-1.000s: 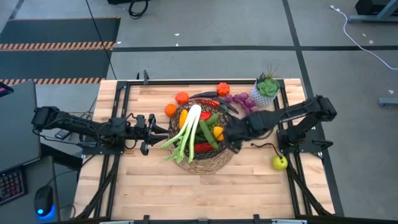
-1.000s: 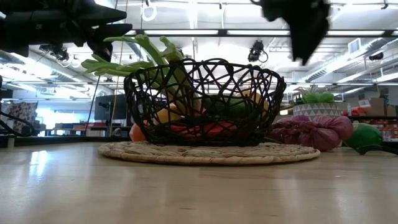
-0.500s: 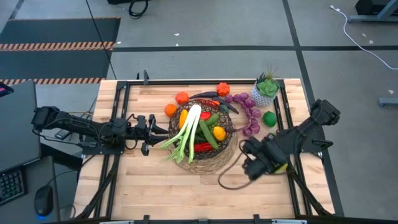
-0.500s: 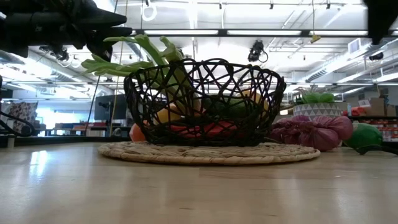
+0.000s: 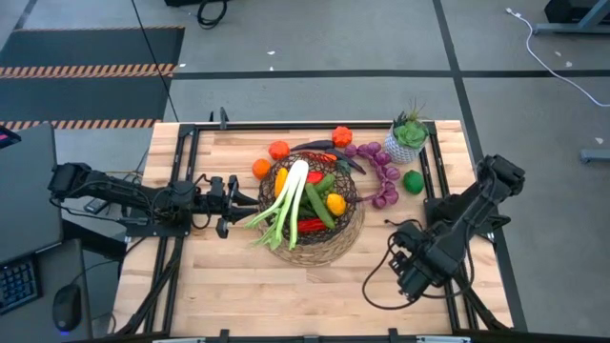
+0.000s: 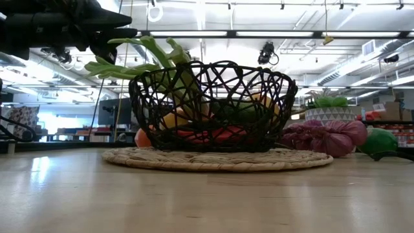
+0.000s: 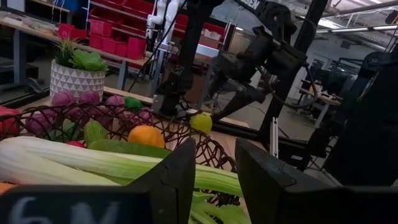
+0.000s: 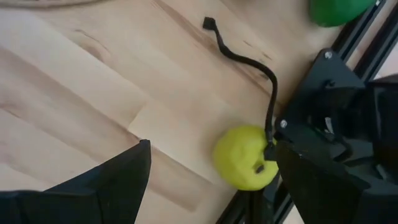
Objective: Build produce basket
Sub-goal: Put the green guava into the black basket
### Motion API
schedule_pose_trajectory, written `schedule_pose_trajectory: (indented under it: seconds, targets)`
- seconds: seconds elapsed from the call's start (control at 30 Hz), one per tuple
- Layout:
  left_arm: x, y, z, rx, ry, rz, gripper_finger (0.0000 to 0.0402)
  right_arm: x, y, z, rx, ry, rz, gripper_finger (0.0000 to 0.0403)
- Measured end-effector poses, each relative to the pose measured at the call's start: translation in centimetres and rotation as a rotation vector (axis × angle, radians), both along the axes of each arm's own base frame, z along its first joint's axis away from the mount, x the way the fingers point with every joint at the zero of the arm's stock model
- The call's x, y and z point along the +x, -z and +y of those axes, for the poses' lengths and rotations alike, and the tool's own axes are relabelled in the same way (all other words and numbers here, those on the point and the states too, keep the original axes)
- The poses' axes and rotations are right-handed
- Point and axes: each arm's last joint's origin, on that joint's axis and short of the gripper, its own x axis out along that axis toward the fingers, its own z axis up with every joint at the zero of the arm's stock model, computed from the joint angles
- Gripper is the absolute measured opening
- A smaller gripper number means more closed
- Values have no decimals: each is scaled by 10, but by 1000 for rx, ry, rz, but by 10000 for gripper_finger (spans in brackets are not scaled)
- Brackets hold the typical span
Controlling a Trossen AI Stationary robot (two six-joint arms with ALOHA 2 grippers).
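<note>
While my two arms flank it, the basket (image 5: 313, 211) sits near the middle of a pale wooden table (image 5: 238, 286) with a black metal frame along its sides.

Contents of basket: green leek (image 5: 289, 202) lying across it with leaves hanging over the rim toward my left gripper; cucumbers (image 5: 320, 206); red and yellow-orange peppers. From the low view, the dark openwork wall stands on a flat tan wicker base (image 6: 217, 159).

On the table outside the basket: oranges (image 5: 270, 159) and a red-orange piece at the far rim; purple onions (image 5: 381, 171) in a trail toward the right; a green round piece (image 5: 413, 181) just beyond them; a potted plant (image 5: 408, 136) in a white pot at the far right corner; a yellow-green apple (image 8: 244, 158) against the right-hand frame rail.

Left gripper (image 5: 227, 204): level with the table, just beside the basket's left rim, fingers (image 7: 180, 180) a narrow gap apart, nothing between them, leek leaves just ahead.

Right gripper (image 5: 408, 276): at the near right of the table, pointing down, fingers set wide apart and empty; the apple lies between and beyond them, untouched.

Room: grey floor with striped hazard mats; ceiling strip lights; red storage bins (image 7: 118, 38) on shelving; a desk with a keyboard to the left.
</note>
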Motion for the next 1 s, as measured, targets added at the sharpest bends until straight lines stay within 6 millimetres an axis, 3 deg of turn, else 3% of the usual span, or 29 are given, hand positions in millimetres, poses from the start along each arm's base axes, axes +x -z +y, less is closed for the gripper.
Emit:
schedule_pose_trajectory:
  seconds: [1.0]
  targets:
    - [0,0,0,0,0,-1,110,-7,0,8,-9,22,-58,347]
